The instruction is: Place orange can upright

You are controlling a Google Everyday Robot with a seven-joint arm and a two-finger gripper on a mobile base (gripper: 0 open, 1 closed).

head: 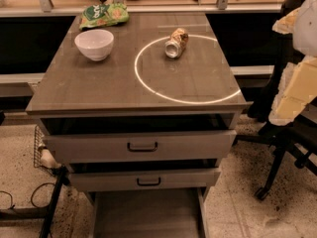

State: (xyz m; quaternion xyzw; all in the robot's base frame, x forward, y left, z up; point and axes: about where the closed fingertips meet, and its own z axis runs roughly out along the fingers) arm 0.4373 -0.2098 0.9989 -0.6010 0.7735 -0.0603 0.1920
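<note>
The orange can (177, 42) lies on its side on the grey table top (99, 83), toward the back and right of centre, with its silver end facing the front left. It lies inside the upper part of a bright ring of light on the table. My arm is at the right edge of the view, off the table's right side. Its gripper (284, 108) hangs at the arm's lower end, well right of the can and apart from it, holding nothing that I can see.
A white bowl (94, 44) stands at the back left of the table. A green snack bag (104, 15) lies behind it. Two drawers (141, 146) below the top stand slightly open. A black chair base (277, 167) is on the floor to the right, and cables (29, 197) lie at lower left.
</note>
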